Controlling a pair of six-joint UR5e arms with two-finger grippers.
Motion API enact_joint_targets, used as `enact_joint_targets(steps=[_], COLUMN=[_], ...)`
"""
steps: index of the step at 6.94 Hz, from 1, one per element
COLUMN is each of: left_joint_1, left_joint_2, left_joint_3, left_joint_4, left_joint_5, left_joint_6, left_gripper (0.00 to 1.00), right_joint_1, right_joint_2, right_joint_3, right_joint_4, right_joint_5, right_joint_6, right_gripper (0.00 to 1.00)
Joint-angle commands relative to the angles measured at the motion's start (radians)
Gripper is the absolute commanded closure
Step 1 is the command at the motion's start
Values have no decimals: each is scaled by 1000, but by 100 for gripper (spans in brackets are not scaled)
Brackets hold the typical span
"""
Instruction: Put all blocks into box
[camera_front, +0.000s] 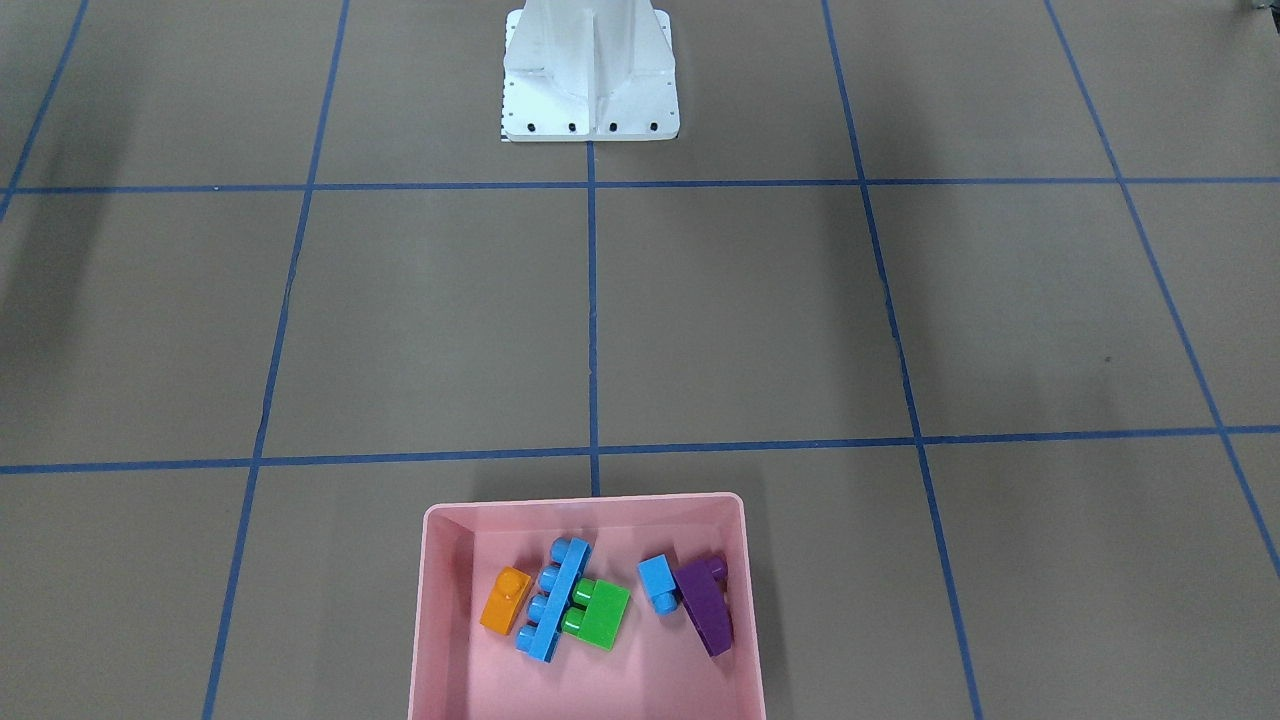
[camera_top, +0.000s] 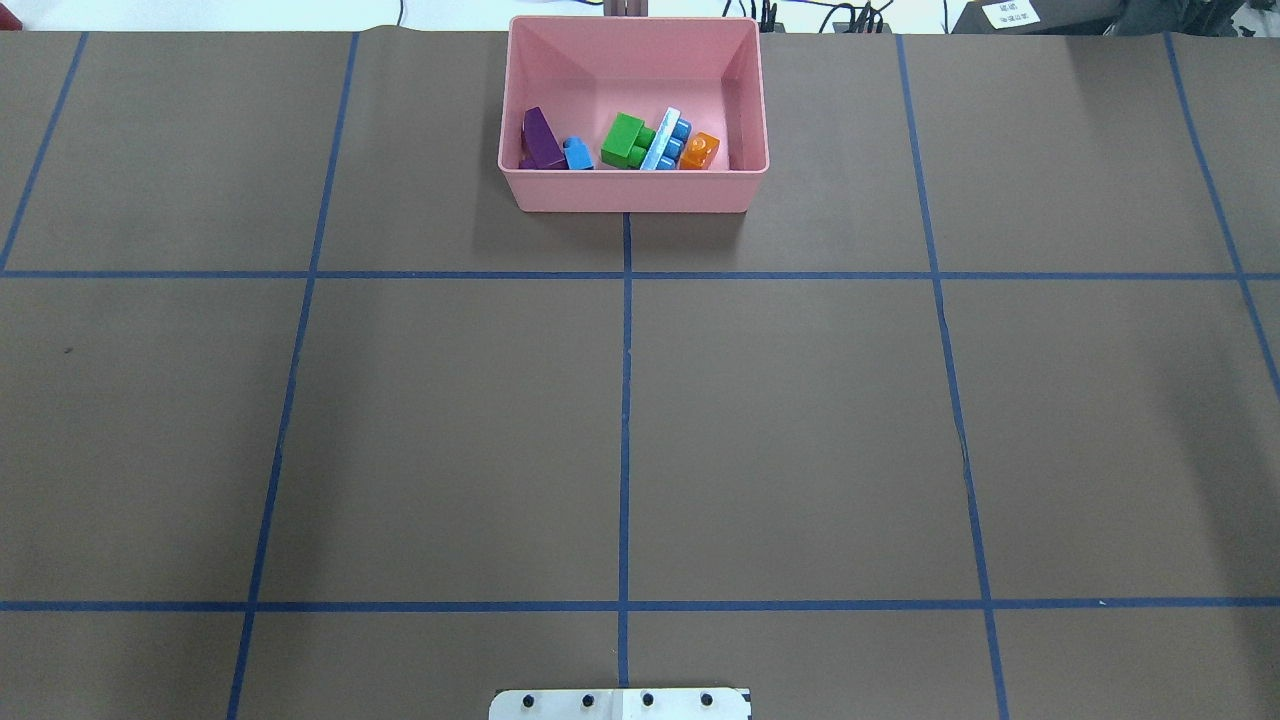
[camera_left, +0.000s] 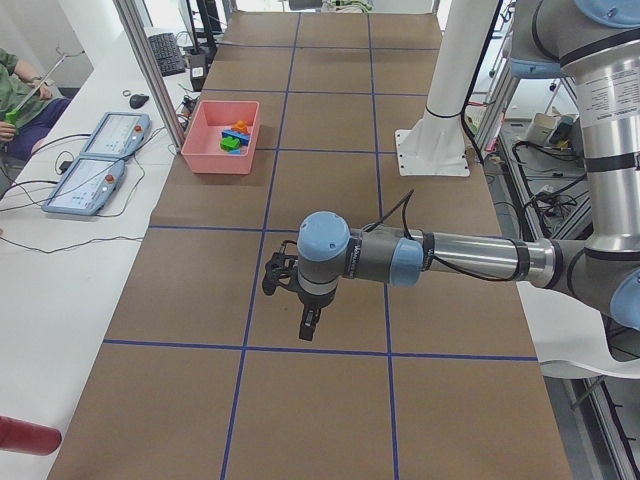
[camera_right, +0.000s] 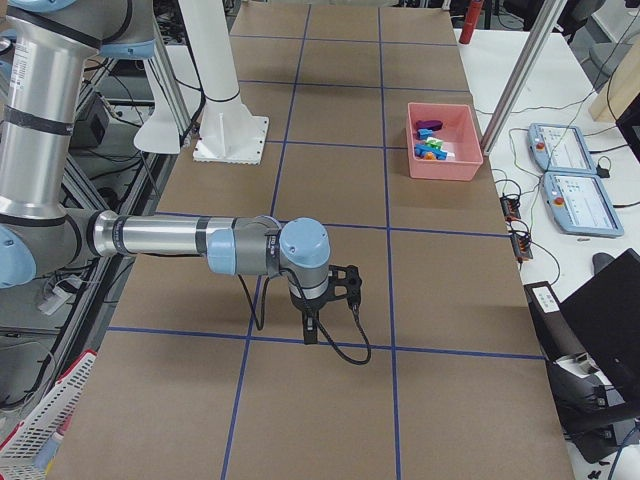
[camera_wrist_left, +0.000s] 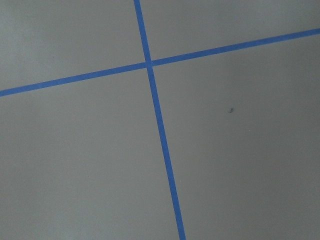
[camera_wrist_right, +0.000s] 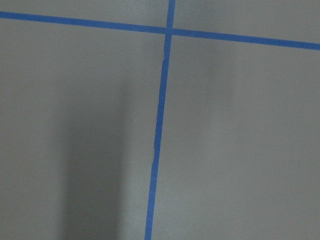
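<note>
our left end effector (camera_left: 307, 328) hangs low over the brown paper-covered worktop (camera_front: 750, 320) with its blue tape grid, and our right end effector (camera_right: 311, 330) hangs likewise on the opposite side. both show only from the side cameras, so we cannot tell whether either is open or closed. well apart from both, at the worktop's far edge, sits the shallow pink plastic box (camera_top: 630, 190). inside it lie all five studded toy blocks: the orange block (camera_front: 505, 600) just beside the long light blue four-stud block (camera_front: 553, 600), which touches the green two-stud block (camera_front: 598, 613), then the small light blue block (camera_front: 658, 582) against the purple sloped block (camera_front: 705, 605). we judge the task done. the step in hand is a final check, best done by counting five and keeping both arms away from the box.
</note>
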Motion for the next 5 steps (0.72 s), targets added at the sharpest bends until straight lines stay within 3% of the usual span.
enact_joint_targets(steps=[1, 5], left_joint_1=[0, -2], left_joint_2=[2, 6], left_joint_3=[0, -7], left_joint_4=[1, 1], left_joint_5=[0, 1], left_joint_6=[-2, -2], left_gripper=[0, 0], right_joint_1=[0, 0], right_joint_2=[-1, -1], right_joint_3=[1, 5], right_joint_4=[0, 0], right_joint_5=[4, 2], right_joint_6=[5, 3], right_gripper=[0, 0])
